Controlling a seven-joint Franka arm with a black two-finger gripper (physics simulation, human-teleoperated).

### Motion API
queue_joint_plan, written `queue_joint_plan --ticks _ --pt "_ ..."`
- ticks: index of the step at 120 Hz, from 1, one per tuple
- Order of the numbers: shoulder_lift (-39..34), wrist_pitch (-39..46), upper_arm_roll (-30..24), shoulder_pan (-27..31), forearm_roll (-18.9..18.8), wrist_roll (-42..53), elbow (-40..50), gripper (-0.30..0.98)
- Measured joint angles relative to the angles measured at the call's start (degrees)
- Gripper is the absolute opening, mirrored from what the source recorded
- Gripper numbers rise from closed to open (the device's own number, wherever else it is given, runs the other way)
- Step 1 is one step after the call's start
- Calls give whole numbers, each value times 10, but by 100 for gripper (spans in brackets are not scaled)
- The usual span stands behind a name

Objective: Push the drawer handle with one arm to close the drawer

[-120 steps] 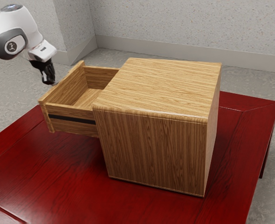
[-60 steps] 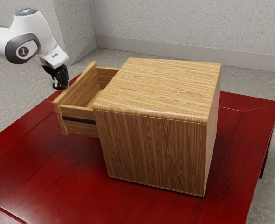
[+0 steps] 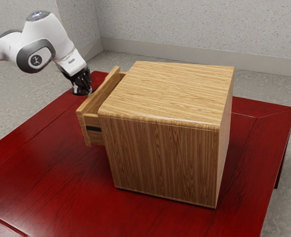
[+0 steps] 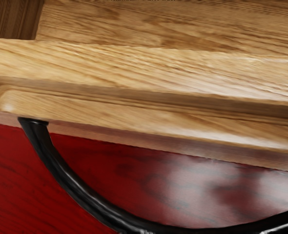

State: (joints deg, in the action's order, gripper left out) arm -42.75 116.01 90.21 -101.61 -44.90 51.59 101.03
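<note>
Pincer (image 3: 83, 90): was near drawer's outer face; could not tell if clenched or released.
Drawer (image 3: 92, 121): stood partly out of box (image 3: 160, 158).
Handle (image 4: 68, 180): curved outward from drawer.
Box: sat on table (image 3: 52, 173).

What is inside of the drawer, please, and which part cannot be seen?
Just behind the front panel of the drawer, bare wood can be seen, with no object on it. The deeper part is covered by the cabinet, so I cannot tell what it holds.
</note>
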Motion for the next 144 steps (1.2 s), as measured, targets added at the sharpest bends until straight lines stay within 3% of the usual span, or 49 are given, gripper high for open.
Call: queue_joint_plan --ticks 49,87,105,121,132,144 --pt "2 95 -7 -23 1 7 35 -10" --pt "25 103 -10 -19 0 0 40 -10" --pt "73 -15 -74 44 9 -43 22 -10" --pt "142 -114 -171 135 54 -91 2 -8" --pt "169 -169 -253 202 79 -127 -8 11" --pt "173 -219 -276 221 97 -171 -35 32"
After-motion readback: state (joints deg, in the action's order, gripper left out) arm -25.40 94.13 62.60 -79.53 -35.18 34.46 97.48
